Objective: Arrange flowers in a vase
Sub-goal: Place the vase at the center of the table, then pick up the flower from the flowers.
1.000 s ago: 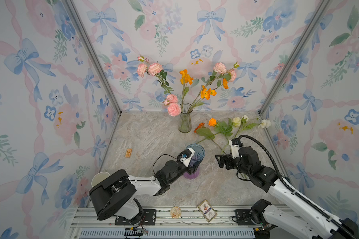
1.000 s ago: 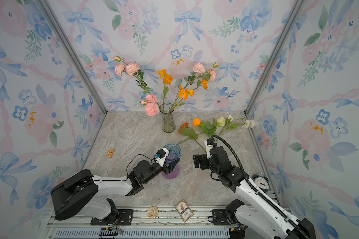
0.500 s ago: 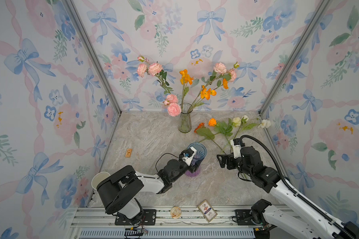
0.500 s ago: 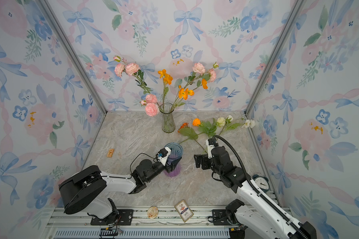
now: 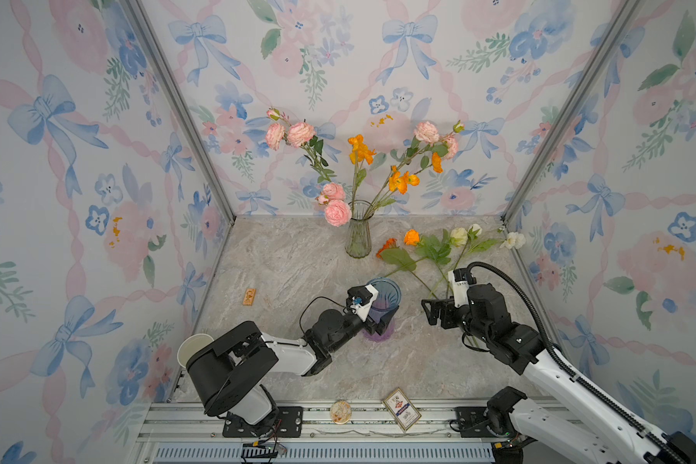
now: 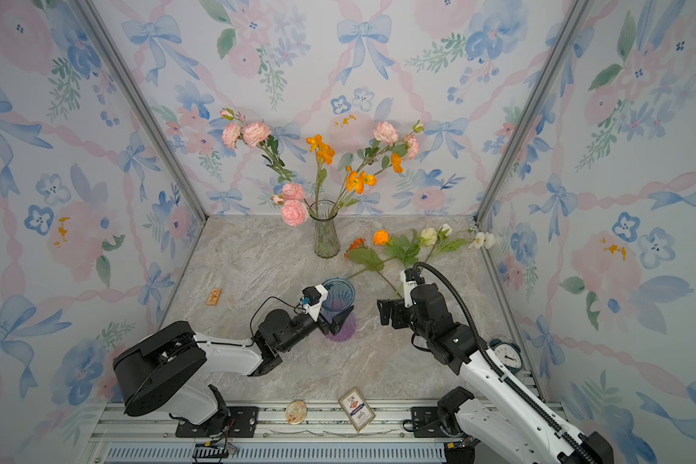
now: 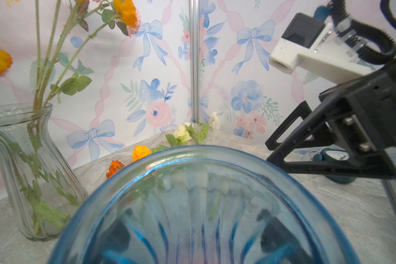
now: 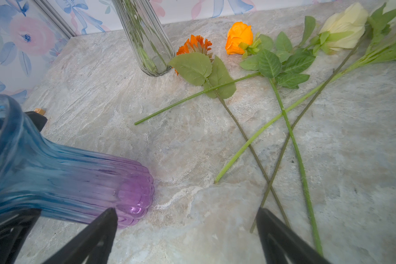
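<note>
Standing ribbed and glassy, the blue-and-purple vase (image 6: 338, 293) sits inside the left hand (image 6: 335, 319), its fingers (image 6: 343, 315) wide apart; beside it, the right hand (image 6: 387, 312) gapes empty near thin-stemmed flowers (image 6: 402, 249).

The blue vase (image 5: 387, 296) is glossy, ribbed, see-through glass shading to purple at its base. The clear vase (image 5: 358, 237) is colourless ribbed glass, equally shiny. The tabletop (image 5: 290, 261) is matt, veined and stone-like. The flowers (image 5: 434, 249), far right, have cloth-like petals and leaves on smooth, plastic-looking stems (image 8: 284, 112). The walls (image 5: 77, 201) are matt printed paper. The posts (image 5: 179, 108) and near rail (image 5: 338, 434) are dull metal. The left arm (image 5: 286, 355) has a smooth white shell. The hose (image 5: 538, 321) is ribbed and black.
</note>
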Robot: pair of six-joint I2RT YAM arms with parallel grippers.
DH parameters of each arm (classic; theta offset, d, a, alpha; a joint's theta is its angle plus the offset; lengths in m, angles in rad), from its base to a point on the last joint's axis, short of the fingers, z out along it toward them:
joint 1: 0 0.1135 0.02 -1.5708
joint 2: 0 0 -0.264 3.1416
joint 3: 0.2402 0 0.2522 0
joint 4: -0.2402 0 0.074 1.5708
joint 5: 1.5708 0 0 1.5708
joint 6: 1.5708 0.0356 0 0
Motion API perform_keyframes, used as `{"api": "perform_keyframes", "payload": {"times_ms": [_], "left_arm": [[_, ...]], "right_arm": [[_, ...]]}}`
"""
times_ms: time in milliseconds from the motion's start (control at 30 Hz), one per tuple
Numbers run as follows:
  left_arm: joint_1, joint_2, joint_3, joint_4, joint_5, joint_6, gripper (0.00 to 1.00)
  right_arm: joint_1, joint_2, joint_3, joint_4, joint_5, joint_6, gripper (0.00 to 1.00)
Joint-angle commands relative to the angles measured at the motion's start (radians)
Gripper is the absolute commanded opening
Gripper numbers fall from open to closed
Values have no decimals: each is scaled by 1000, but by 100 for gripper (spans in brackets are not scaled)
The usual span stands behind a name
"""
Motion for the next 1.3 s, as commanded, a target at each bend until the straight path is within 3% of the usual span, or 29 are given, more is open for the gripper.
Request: {"api": "perform_keyframes", "payload": {"times_ms": [0, 167, 400, 533, 633, 733, 833, 1000, 1067, 1267], "left_arm": [[12, -38, -26, 13, 37, -14, 98], [14, -126, -64, -91, 78, -22, 98], [13, -379, -74, -406, 75, -41, 98], [12, -505, 13, -635, 65, -19, 98], [13, -548, 121, -796, 81, 26, 98], [14, -529, 256, -949, 72, 95, 98], [19, -460, 420, -1083, 93, 180, 98], [99, -277, 726, -1308, 419, 318, 98], [128, -212, 820, -1367, 492, 375, 98], [197, -89, 861, -1362, 593, 409, 98]], "right_arm": [[-14, -9, 15, -3, -9, -8, 97], [-85, 13, 39, -45, -21, 8, 97], [-356, 182, 142, -120, -149, 17, 97], [-420, 318, 218, -132, -122, -65, 100], [-427, 450, 291, -152, -101, -127, 90], [-430, 574, 357, -164, -93, -167, 77], [-431, 687, 419, -175, -70, -201, 73], [-430, 836, 522, -190, -31, -256, 66], [-431, 865, 542, -172, -19, -261, 61], [-428, 987, 641, -211, -7, -297, 51]]}}
